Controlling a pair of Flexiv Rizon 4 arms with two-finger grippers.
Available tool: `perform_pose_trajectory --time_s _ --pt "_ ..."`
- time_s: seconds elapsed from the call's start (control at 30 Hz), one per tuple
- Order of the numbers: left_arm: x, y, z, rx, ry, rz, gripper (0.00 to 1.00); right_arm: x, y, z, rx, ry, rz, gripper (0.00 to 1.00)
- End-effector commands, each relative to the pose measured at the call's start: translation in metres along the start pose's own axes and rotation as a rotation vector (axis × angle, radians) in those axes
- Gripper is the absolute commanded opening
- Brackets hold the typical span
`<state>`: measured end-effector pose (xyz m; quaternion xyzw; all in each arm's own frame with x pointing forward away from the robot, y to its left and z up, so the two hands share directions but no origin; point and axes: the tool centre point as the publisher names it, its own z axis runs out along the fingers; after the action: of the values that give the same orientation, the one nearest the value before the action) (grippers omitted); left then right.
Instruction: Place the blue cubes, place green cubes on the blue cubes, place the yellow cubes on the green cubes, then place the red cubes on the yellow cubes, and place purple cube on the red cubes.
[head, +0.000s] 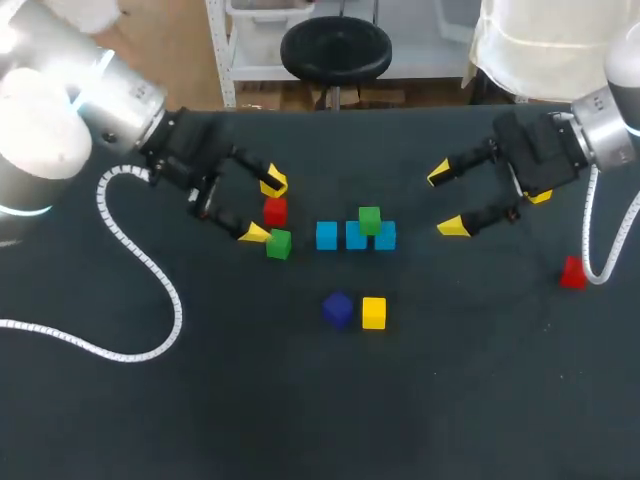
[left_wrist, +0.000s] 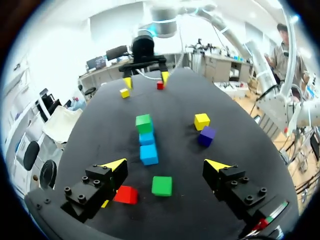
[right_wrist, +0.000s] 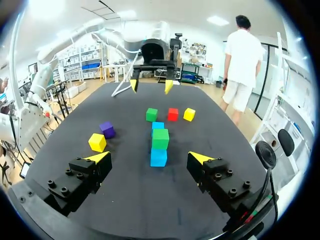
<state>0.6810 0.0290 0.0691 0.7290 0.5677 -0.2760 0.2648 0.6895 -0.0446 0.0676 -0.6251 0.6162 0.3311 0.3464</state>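
While the left hand (head: 263, 208) and right hand (head: 447, 200) both hang released above the counter (head: 450, 380), a loose green cube (left_wrist: 162, 185) lies beneath the left one, near the blue row (head: 355, 236). Likely light, rigid, slick: pinch opposite flat faces, avoiding the red cube (left_wrist: 126, 194) beside.

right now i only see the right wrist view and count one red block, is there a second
observer: yes, a second red block lies behind the right pincer, off to one side, where your camera can't see it.
operator: any yellow block back there too
observer: yes, a yellow block lies close by that pincer, also outside your view.
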Motion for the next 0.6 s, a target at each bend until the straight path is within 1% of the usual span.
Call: perform_pose_trajectory --time_s 0.03,0.1,0.17,0.27,0.37,0.47,0.6 --pt "-0.02 -0.013 0.004 0.02 0.193 -0.001 1.0 0.0 0.0 0.0 0.001 -0.001 -0.001 1.0" --pt "-0.019 -0.018 0.01 0.033 0.211 -0.006 1.0 0.0 0.0 0.0 0.001 -0.001 -0.001 1.0" --pt "-0.012 -0.024 0.013 0.036 0.22 -0.02 1.0 0.0 0.0 0.0 0.001 -0.001 -0.001 1.0" --pt "0.004 -0.034 0.016 0.033 0.241 -0.059 1.0 0.0 0.0 0.0 0.001 -0.001 -0.001 1.0" --pt "0.021 -0.039 0.015 0.024 0.246 -0.086 1.0 0.0 0.0 0.0 0.001 -0.001 -0.001 1.0" --pt "0.035 -0.038 0.015 0.034 0.247 -0.093 1.0 0.0 0.0 0.0 0.001 -0.001 -0.001 1.0" --pt "0.045 -0.025 0.014 0.044 0.245 -0.093 1.0 0.0 0.0 0.0 0.001 -0.001 -0.001 1.0"
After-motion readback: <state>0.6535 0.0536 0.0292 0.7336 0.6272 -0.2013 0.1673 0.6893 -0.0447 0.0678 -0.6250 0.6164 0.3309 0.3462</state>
